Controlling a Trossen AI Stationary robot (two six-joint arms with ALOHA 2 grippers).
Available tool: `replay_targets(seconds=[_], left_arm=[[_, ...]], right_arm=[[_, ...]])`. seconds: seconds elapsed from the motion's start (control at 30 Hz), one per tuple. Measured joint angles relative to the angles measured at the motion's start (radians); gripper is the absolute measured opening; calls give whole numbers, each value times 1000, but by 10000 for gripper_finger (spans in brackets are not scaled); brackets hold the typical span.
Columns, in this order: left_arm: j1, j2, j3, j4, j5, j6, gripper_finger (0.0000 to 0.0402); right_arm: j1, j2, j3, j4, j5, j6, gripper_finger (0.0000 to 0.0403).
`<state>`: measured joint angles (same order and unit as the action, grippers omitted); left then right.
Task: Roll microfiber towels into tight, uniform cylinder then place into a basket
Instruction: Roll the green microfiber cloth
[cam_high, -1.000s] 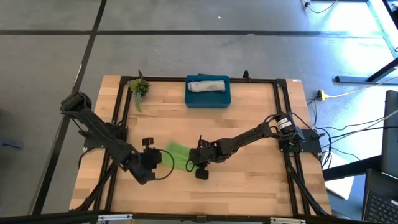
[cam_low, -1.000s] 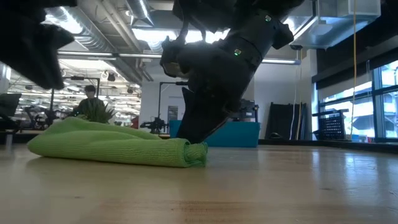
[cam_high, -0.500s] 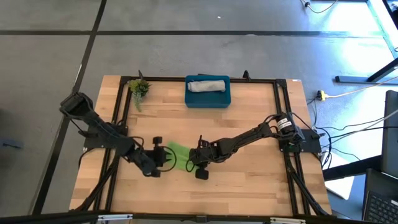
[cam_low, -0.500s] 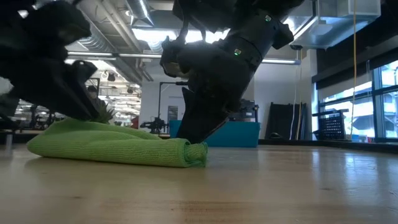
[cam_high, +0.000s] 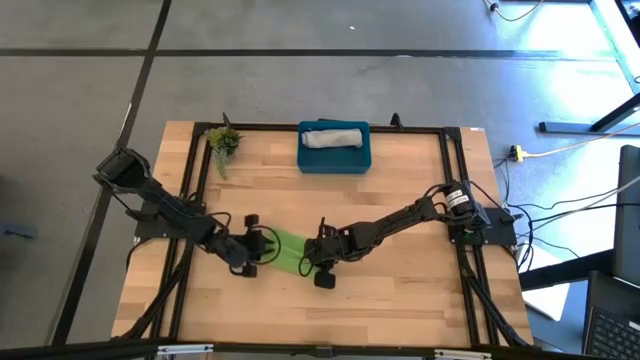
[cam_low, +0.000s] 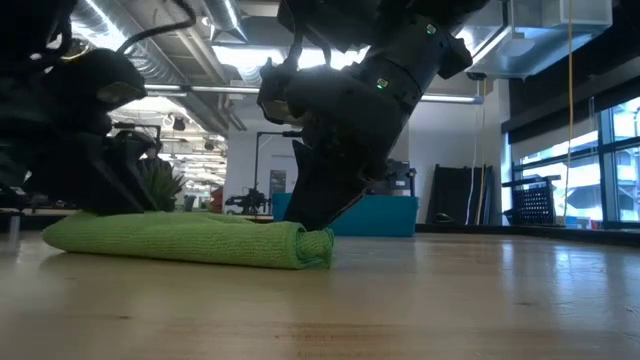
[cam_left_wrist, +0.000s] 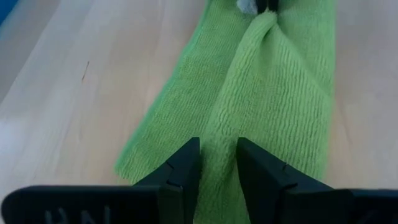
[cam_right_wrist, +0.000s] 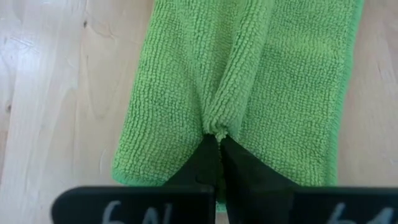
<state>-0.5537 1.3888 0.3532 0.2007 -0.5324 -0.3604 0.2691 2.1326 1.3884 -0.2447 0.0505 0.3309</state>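
Note:
The lime green microfiber towel (cam_high: 287, 248) lies flat on the wooden table as a long strip, with a raised fold running along its middle (cam_left_wrist: 267, 81). My left gripper (cam_left_wrist: 217, 149) is open at the towel's left end (cam_low: 80, 232). My right gripper (cam_right_wrist: 217, 142) is shut on the towel's right end (cam_low: 315, 245). A rolled light grey towel (cam_high: 333, 136) lies inside the teal basket (cam_high: 335, 162) at the table's far edge. My left gripper comes down slanting from the table's left, and its open fingers (cam_left_wrist: 183, 168) stand on either side of the raised fold (cam_left_wrist: 219, 165) at the towel's left end. The cloth under them lies pressed flat on the table. My right gripper pinches the raised fold's end (cam_right_wrist: 216, 124) between its two fingers, at the middle of the towel's right end. It slants down from the table's right, along the strip. The cloth gathers into a ridge at the fingertips, and the towel stays on the table.
A small green plant sprig (cam_high: 224, 142) lies at the far left of the table. Black frame rails (cam_high: 190, 190) run along the table's left, right and far sides. Bare wood lies near the front edge (cam_high: 320, 310).
My left gripper has come down and toward the table's right onto the towel's left end, tipping its fingers more level. The hump of cloth at that end now lies flatter. My right gripper and the towel's right end have kept still.

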Motion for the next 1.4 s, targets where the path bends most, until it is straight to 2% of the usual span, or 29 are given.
replay_targets(seconds=[0.2,0.5,1.23,1.4], left_arm=[[0,21,-50,81,-8,-3,96],[27,136,-46,145,-33,-4,96],[28,141,-48,136,-11,-4,96],[28,141,-48,136,-9,-4,96]], right_arm=[[0,0,0,1,0,0,10],[0,0,0,2,0,1,19],[-6,-1,0,16,-21,6,21],[-6,-1,0,45,-21,5,41]])
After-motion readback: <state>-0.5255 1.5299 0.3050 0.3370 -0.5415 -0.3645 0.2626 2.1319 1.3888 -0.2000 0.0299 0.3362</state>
